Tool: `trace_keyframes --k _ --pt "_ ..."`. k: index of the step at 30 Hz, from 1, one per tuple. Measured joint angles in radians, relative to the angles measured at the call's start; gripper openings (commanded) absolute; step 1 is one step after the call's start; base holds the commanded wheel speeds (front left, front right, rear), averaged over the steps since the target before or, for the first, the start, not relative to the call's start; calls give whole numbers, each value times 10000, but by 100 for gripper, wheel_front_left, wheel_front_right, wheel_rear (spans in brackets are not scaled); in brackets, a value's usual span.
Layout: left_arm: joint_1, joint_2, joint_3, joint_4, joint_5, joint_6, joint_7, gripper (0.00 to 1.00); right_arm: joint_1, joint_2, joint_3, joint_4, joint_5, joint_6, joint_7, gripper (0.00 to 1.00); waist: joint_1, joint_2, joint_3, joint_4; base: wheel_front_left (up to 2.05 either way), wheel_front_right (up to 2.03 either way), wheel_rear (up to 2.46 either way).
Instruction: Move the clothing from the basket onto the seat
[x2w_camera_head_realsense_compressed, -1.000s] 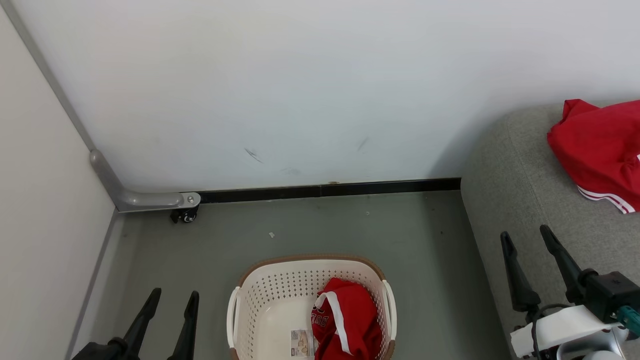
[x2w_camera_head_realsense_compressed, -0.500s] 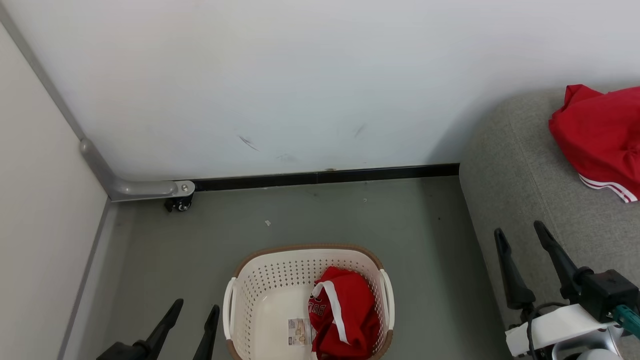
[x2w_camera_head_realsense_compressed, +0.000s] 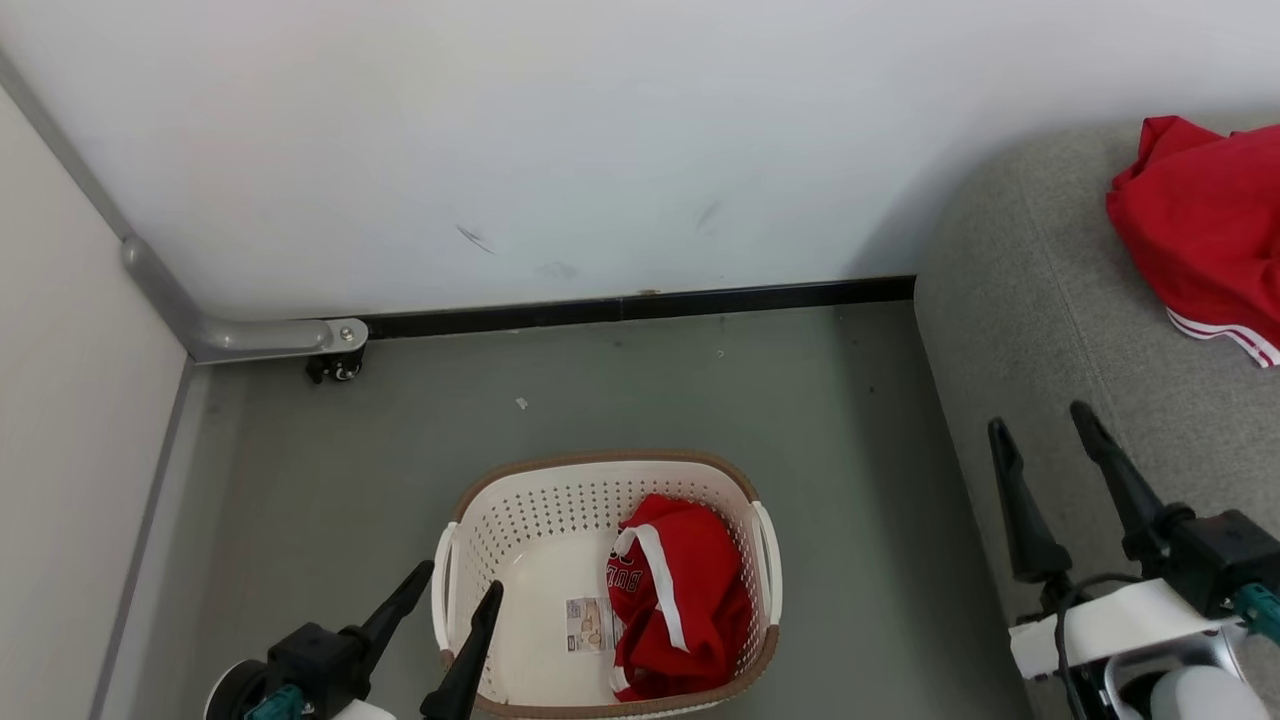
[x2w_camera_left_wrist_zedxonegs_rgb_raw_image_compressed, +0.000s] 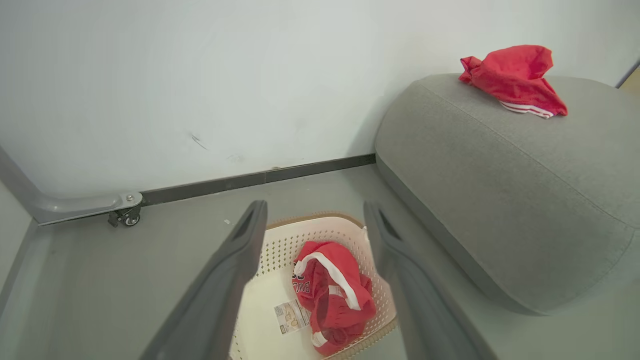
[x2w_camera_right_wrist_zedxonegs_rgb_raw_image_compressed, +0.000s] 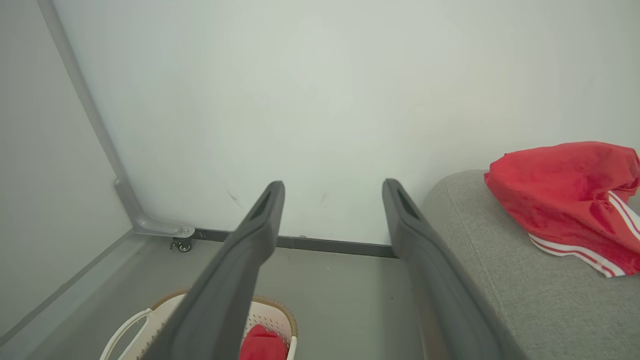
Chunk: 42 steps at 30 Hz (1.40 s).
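A crumpled red garment with white trim and lettering (x2w_camera_head_realsense_compressed: 675, 595) (x2w_camera_left_wrist_zedxonegs_rgb_raw_image_compressed: 330, 290) lies in the right half of the cream basket (x2w_camera_head_realsense_compressed: 520, 520) (x2w_camera_left_wrist_zedxonegs_rgb_raw_image_compressed: 285, 245) on the floor. Another red garment with white stripes (x2w_camera_head_realsense_compressed: 1205, 230) (x2w_camera_left_wrist_zedxonegs_rgb_raw_image_compressed: 515, 77) (x2w_camera_right_wrist_zedxonegs_rgb_raw_image_compressed: 565, 200) rests on the grey seat (x2w_camera_head_realsense_compressed: 1050, 330) (x2w_camera_left_wrist_zedxonegs_rgb_raw_image_compressed: 500, 190) (x2w_camera_right_wrist_zedxonegs_rgb_raw_image_compressed: 500, 280) at the right. My left gripper (x2w_camera_head_realsense_compressed: 460, 590) (x2w_camera_left_wrist_zedxonegs_rgb_raw_image_compressed: 312, 215) hovers open at the basket's left rim, empty. My right gripper (x2w_camera_head_realsense_compressed: 1040, 425) (x2w_camera_right_wrist_zedxonegs_rgb_raw_image_compressed: 332, 187) stands open and empty over the seat's near left edge.
A white wall with a dark skirting strip (x2w_camera_head_realsense_compressed: 640, 305) runs behind the basket. A grey metal bracket on a small caster (x2w_camera_head_realsense_compressed: 335, 350) sits at the back left corner, beside a pale side panel (x2w_camera_head_realsense_compressed: 60, 450). Grey floor (x2w_camera_head_realsense_compressed: 850, 480) lies between basket and seat.
The head view has tilted down, so everything sits higher in the picture. My left gripper has moved right and forward to the basket's left rim. The right gripper holds its place.
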Motion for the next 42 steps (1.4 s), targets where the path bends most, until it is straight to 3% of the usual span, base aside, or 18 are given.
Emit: trace_keyframes --k 20,42 --pt "-1779 -265 -1101 1279 146 -17 1078 100 -1711 -8 439 -612 -2 0 0 100 0 0 1428 -369 0 0 0" --pt "-4594 -506 -1877 3231 305 -90 3530 100 -3179 -10 905 -918 19 0 0 100 -1 0 3707 -1073 0 0 0"
